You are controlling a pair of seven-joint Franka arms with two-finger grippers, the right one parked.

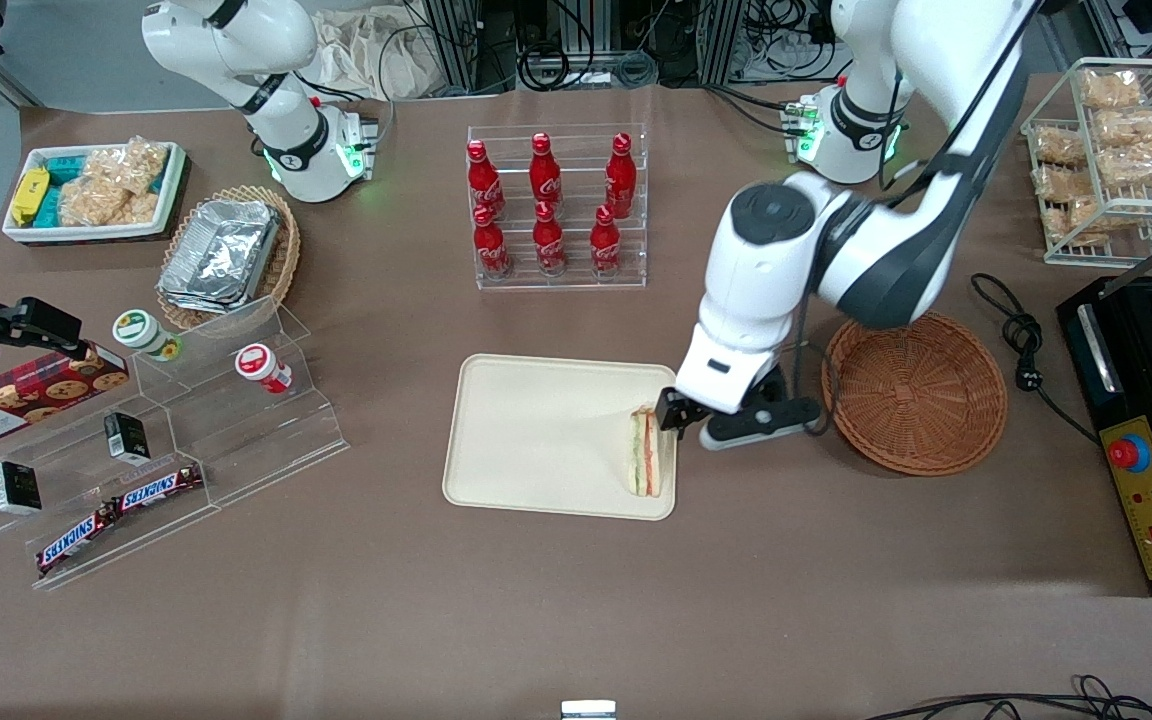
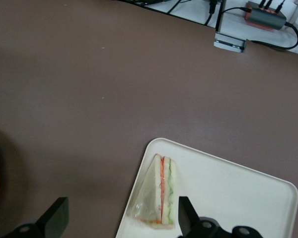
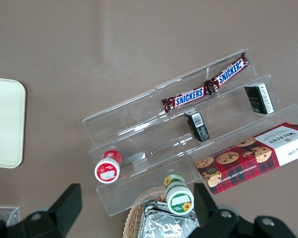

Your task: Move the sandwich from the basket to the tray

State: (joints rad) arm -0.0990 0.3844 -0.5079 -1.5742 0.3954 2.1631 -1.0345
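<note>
The sandwich [image 1: 645, 453] is lying on the tray [image 1: 536, 430], right at the tray's edge nearest the basket [image 1: 921, 395], with its orange, red and green layers showing along one side. In the left wrist view the sandwich [image 2: 159, 191] is sitting by a rounded corner of the tray [image 2: 238, 198], wrapped in clear film, and the two dark fingers [image 2: 187, 215] of the gripper [image 2: 121, 218] are standing wide apart with the sandwich between them; one finger is just beside the sandwich's layered side, the other is out over the bare brown table [image 2: 89, 89]. From the front, the gripper [image 1: 681, 412] is hanging over the tray's edge, just above the sandwich's far end, between the tray and the basket. The basket is sitting toward the working arm's end of the table, close to the tray but apart from it, and no sandwich is showing in it. A clear rack of red cola bottles [image 1: 548, 205] is standing farther from the front camera than the tray.
</note>
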